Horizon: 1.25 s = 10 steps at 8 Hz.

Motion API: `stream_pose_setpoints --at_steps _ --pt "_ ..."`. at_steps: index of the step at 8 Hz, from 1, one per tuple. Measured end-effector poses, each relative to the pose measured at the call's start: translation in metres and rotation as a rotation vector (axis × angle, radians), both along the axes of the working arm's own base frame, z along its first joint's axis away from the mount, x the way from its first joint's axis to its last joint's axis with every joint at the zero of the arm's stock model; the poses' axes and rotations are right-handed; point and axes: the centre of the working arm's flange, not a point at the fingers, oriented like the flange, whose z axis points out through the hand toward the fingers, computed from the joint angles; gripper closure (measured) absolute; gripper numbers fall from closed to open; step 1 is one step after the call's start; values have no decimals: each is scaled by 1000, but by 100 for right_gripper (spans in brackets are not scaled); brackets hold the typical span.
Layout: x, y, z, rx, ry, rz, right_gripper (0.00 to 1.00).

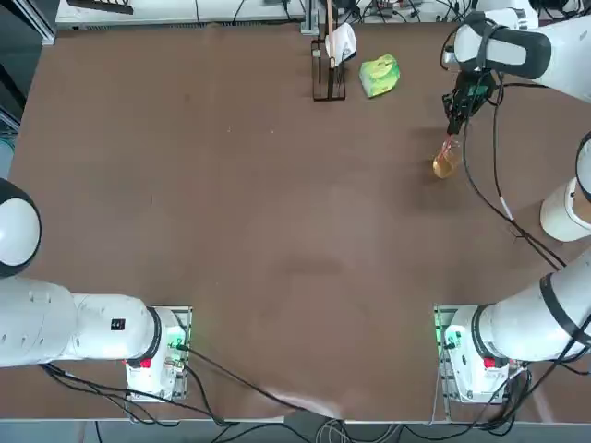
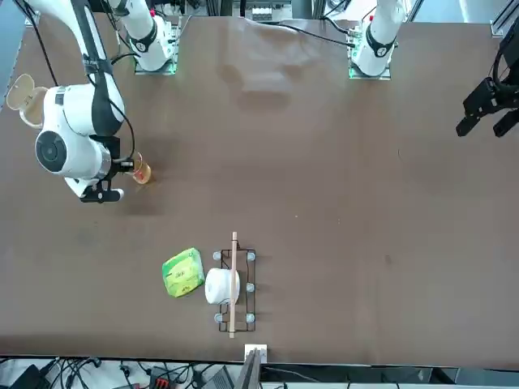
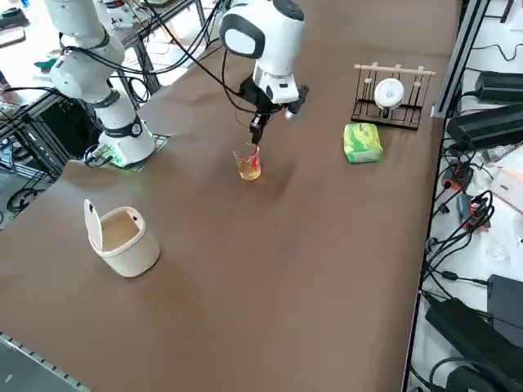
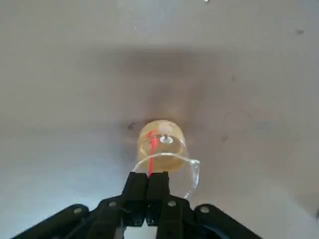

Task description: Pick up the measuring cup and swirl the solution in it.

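The measuring cup (image 3: pixel 249 166) is a small clear glass vessel holding orange-amber solution (image 4: pixel 158 144). It sits toward the far right of the table in the top view (image 1: pixel 447 162). My right gripper (image 4: pixel 148 180) reaches down from above and is shut on the cup's rim, its two black fingers pressed together over the glass wall. A red mark runs down the cup's side by the fingers. In the wrist view the cup's shadow lies apart from it, so the cup seems to hang slightly above the brown table (image 1: pixel 277 231). The front view shows the cup (image 2: pixel 140 171) beside the arm's white wrist.
A green-yellow lumpy object (image 1: pixel 380 74) lies left of the cup, beside a black wire rack (image 1: pixel 328 88) that holds a white roll (image 3: pixel 389 93). A larger white round container (image 3: pixel 122 238) stands nearer the right arm's base. Cables trail from the arm across the table.
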Motion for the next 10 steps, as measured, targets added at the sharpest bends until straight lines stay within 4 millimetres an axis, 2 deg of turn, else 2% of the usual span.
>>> stream_pose_setpoints --at_steps 4,10 --pt "-17 -2 -19 -12 65 -5 98" --pt "-10 -37 -17 -25 20 -40 98"
